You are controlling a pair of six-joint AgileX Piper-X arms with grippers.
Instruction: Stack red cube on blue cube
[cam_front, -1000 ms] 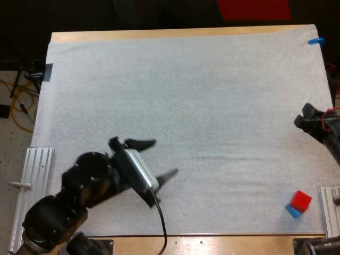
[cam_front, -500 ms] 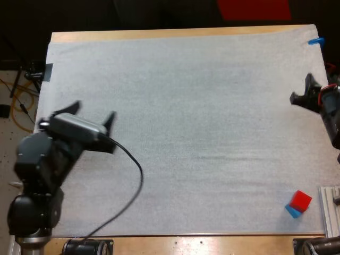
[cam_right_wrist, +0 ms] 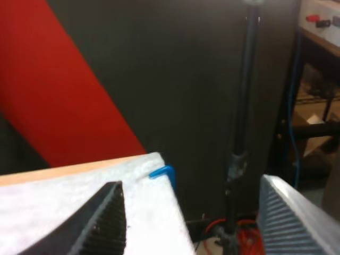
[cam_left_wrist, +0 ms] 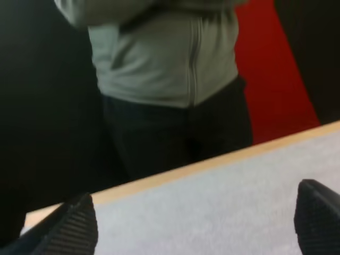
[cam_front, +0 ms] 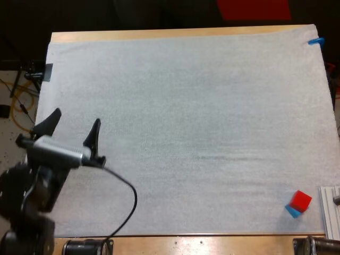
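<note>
A red cube (cam_front: 301, 201) sits on top of a blue cube (cam_front: 291, 211) at the mat's near right corner; a sliver of blue shows under its lower left side. My left gripper (cam_front: 73, 127) hangs open over the mat's left edge, far from the cubes, with nothing between its fingers. In the left wrist view its fingertips (cam_left_wrist: 71, 229) stand wide apart and point at the table's far edge. My right gripper (cam_right_wrist: 196, 223) is open too, its fingers (cam_right_wrist: 103, 223) spread and empty out past the high view's right edge.
A person (cam_left_wrist: 164, 64) in a grey jacket and dark trousers stands just beyond the table's far edge (cam_left_wrist: 175, 172). A metal rail (cam_front: 329, 210) lies right beside the cubes, at the table's right edge. The white mat (cam_front: 186, 133) is bare between the gripper and the cubes.
My left arm swung from the mat's lower middle back to the left edge and its gripper now points at the far side. My right arm withdrew past the right edge of the high view.
</note>
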